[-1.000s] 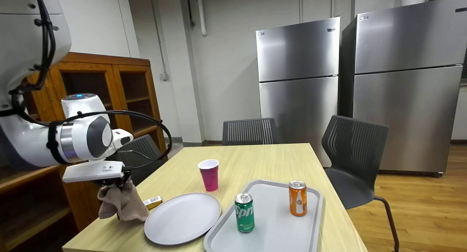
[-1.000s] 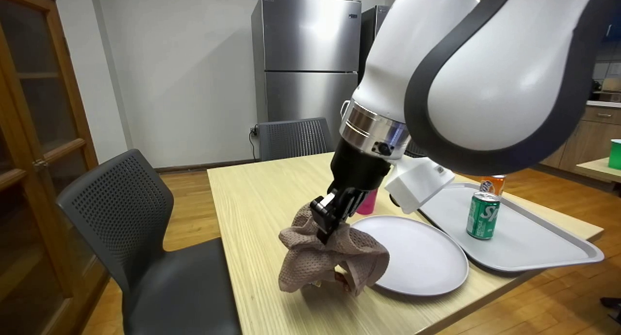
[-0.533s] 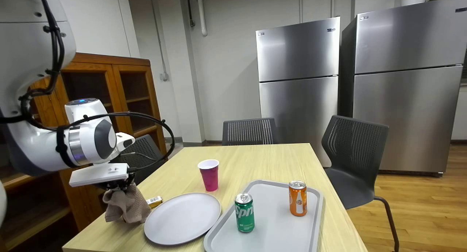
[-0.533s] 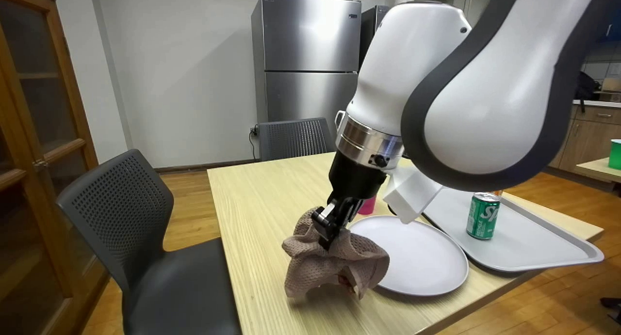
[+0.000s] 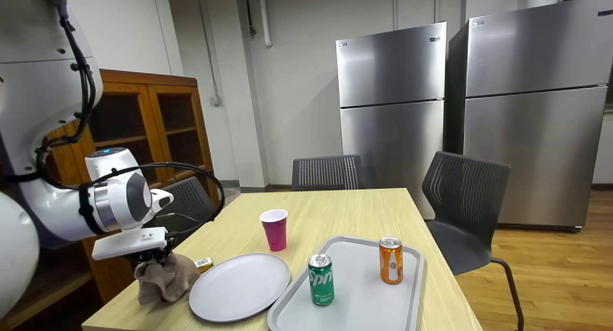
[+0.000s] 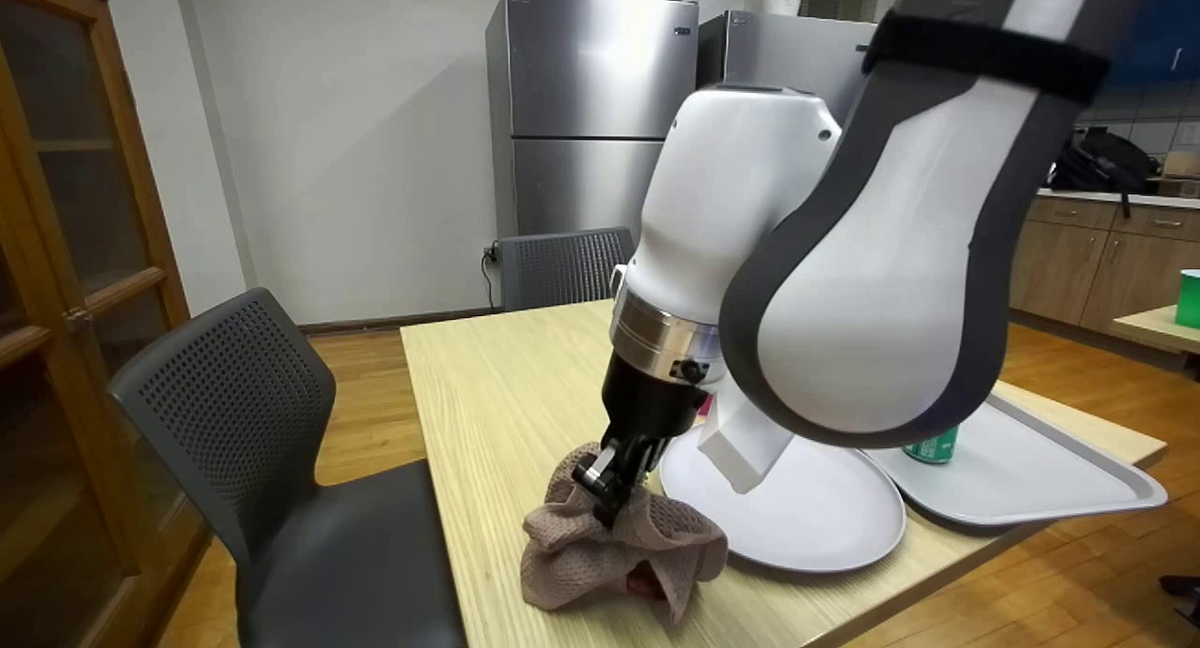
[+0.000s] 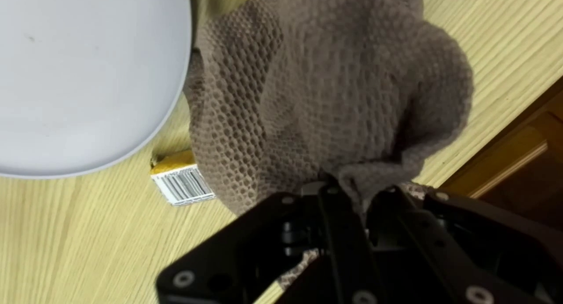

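Note:
A brown waffle-weave cloth hangs bunched from my gripper, whose fingers are shut on a fold of it. In both exterior views the cloth drapes down to the table near its corner, and the gripper points downward above it. Something reddish shows through a gap under the folds, too covered to identify. Beside the cloth lies a small yellow and white packet with a barcode, partly hidden by it in the wrist view. Close by rests a light grey plate.
A magenta cup stands behind the plate. On a grey tray stand a green Sprite can and an orange can. Dark chairs surround the table. A wooden cabinet is near the arm.
The gripper has come down toward the table with the cloth, which now sits lower and more crumpled. The arm now hides the orange can in an exterior view. The plate, cup and tray stay put.

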Motion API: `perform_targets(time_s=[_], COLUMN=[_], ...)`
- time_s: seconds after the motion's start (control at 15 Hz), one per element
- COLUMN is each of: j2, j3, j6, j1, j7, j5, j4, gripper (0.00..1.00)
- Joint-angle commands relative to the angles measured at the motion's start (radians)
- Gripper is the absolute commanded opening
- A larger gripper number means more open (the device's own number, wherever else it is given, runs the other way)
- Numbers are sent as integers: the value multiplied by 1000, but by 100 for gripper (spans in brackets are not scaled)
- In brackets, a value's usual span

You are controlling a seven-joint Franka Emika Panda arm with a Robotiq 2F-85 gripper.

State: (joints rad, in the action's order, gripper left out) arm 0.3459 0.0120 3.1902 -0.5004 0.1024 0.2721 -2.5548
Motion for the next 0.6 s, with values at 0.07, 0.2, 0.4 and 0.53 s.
perform_targets(time_s=[0.07, 0.2, 0.4, 0.53], j2=[55, 60, 60, 54], j3=[-25, -25, -24, -9], j6=[34, 44, 52, 56], j1=[-56, -59, -56, -40], j7=[26, 26, 24, 22], j5=[-16, -17, -18, -18], j4=[37, 38, 34, 30], gripper=[36, 50, 73, 88])
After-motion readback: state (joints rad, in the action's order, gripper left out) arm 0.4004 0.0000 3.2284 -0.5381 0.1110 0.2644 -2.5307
